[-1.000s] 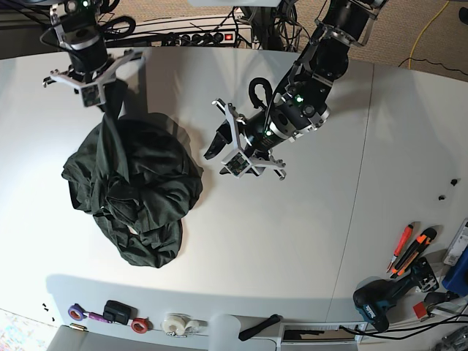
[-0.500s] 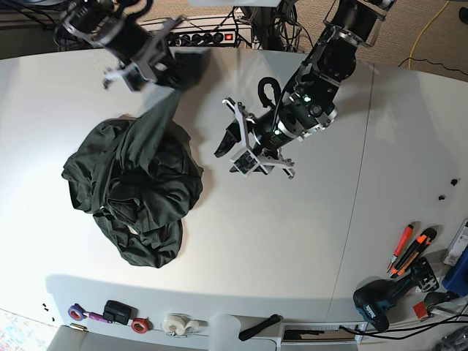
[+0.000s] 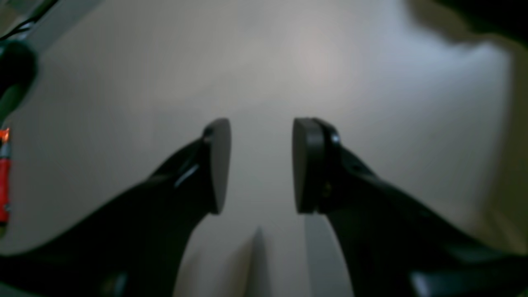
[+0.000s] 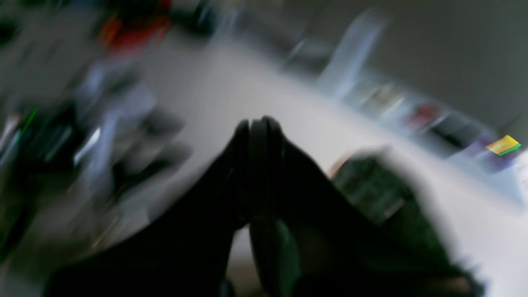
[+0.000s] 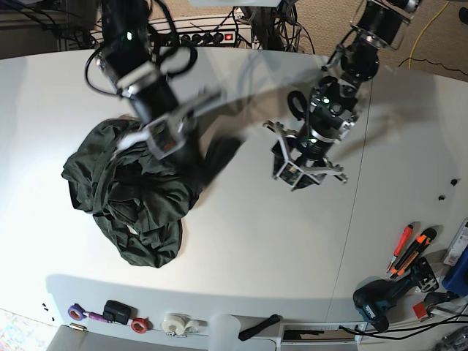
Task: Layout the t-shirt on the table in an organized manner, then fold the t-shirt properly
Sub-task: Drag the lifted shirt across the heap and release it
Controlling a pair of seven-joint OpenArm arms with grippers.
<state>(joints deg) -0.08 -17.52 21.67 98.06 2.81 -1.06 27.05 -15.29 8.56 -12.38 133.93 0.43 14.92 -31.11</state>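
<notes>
The dark green t-shirt (image 5: 139,205) lies bunched in a heap on the left half of the white table (image 5: 263,248). My right gripper (image 5: 178,146) hangs over the heap's top right, shut on a fold of the shirt, and a blurred flap of cloth trails off to the right. In the right wrist view the fingers (image 4: 258,136) are pressed together, with green cloth (image 4: 371,185) below and beside them. My left gripper (image 5: 306,170) is at mid-table, apart from the shirt. It stands open (image 3: 260,165) over bare table (image 3: 264,62), with nothing between its pads.
Orange cutters (image 5: 406,248), a drill (image 5: 387,296) and other tools lie at the front right. Tape rolls (image 5: 175,322) line the front edge. A power strip (image 5: 212,36) and cables run along the back. A thin seam (image 5: 358,197) crosses the table's right side.
My right arm swung from the far left rear to above the heap, dragging the held cloth rightward. My left arm drew back to the right, away from the shirt, and stayed open.
</notes>
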